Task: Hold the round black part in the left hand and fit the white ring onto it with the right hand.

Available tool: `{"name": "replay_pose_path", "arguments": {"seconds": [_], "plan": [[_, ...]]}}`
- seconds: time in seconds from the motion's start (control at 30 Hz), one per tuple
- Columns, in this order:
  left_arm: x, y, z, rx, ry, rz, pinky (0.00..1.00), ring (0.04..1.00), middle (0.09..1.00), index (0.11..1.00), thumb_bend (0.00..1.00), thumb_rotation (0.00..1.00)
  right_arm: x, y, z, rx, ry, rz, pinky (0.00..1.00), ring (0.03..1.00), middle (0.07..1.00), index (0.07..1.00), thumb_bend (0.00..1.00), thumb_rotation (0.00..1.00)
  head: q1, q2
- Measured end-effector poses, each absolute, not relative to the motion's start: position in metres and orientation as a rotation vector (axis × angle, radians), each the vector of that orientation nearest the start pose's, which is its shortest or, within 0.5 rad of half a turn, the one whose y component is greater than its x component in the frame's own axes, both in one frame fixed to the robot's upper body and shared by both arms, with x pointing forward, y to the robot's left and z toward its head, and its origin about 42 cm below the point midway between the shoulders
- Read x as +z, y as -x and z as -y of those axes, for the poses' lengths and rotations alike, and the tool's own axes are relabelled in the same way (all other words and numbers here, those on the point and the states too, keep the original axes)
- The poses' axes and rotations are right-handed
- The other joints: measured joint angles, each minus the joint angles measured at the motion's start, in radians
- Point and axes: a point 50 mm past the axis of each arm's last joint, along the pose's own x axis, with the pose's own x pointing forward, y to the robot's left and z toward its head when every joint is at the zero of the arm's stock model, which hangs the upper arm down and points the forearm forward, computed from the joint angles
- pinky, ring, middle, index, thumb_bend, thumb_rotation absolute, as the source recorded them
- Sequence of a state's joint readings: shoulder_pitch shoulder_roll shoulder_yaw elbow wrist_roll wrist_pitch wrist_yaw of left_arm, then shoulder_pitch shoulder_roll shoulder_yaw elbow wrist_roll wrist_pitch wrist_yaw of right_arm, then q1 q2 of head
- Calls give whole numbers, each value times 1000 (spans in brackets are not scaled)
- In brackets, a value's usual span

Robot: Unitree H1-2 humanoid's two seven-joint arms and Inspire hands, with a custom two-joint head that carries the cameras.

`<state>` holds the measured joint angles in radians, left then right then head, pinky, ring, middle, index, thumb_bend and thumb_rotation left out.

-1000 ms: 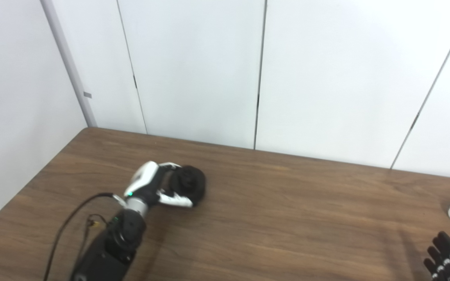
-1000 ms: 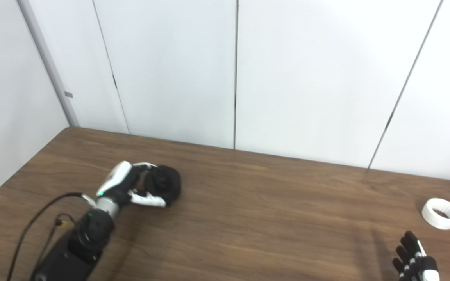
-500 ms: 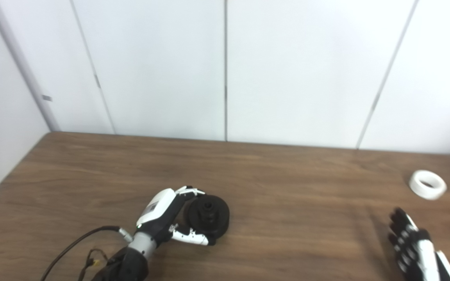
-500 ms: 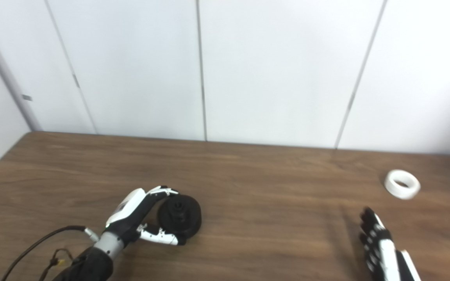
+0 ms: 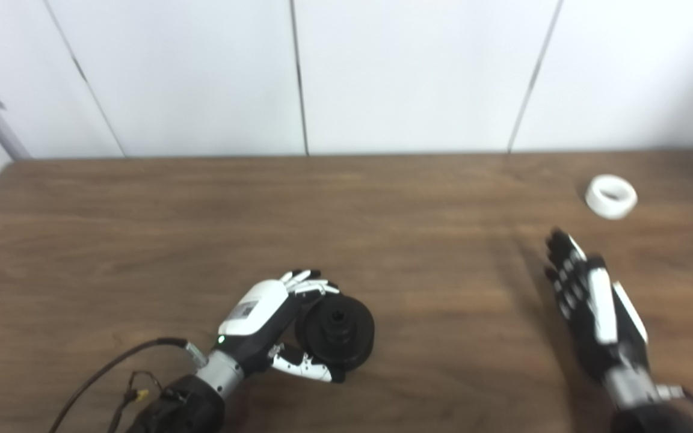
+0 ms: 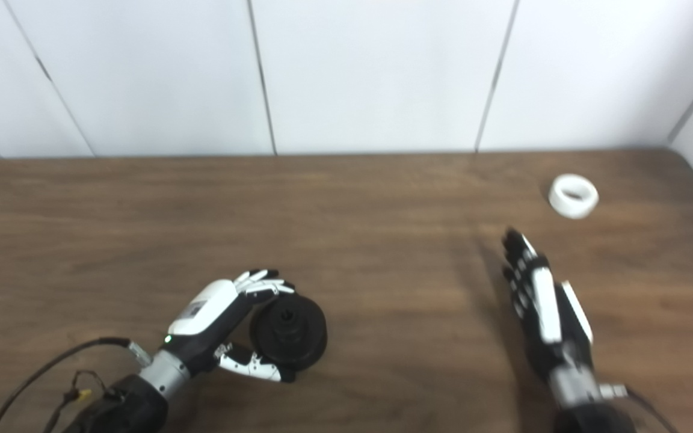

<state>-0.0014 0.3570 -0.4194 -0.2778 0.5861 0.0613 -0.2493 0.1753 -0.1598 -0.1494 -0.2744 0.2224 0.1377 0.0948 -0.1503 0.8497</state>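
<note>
The round black part (image 5: 337, 331) is a stepped disc with a small hub, held on its edge just over the table. My left hand (image 5: 265, 325) is shut on it, fingers over the top rim and thumb under the near rim. The white ring (image 5: 610, 196) lies flat on the table at the far right. My right hand (image 5: 590, 304) hovers open with fingers straight, pointing toward the ring but well short of it, holding nothing.
The brown wooden table (image 5: 142, 216) ends at white wall panels (image 5: 382, 72) along the back. Its right edge runs to the right of the ring. A black cable (image 5: 112, 373) trails from my left wrist to the bottom left.
The camera has swung right and tilted down, shifting the whole scene. My right hand has barely moved. The left hand keeps its hold on the black part.
</note>
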Motion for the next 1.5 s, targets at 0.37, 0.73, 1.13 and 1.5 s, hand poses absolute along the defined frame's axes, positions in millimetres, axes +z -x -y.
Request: {"name": "replay_pose_path", "arguments": {"seconds": [0.37,0.73,1.13,1.5], "plan": [[140,-242,-178,-645,-946,178,1000,955,861,483,517,66,139,-234,287,-46,-42,-3,979,992,959,942,618,1000,-14,35],[133,-239,-164,-616,-901,186,1000,952,858,484,514,66,139,-234,286,-41,-47,-9,999,1000,961,942,654,1000,-2,22],[120,-238,-164,-568,-873,247,1000,932,843,483,515,68,138,-233,287,-38,-44,-10,1000,998,961,939,658,1000,-8,-32],[111,-238,-165,-541,-880,298,1000,919,837,484,515,68,129,-229,291,-35,-40,-21,1000,1000,964,938,625,1000,5,-93]]}}
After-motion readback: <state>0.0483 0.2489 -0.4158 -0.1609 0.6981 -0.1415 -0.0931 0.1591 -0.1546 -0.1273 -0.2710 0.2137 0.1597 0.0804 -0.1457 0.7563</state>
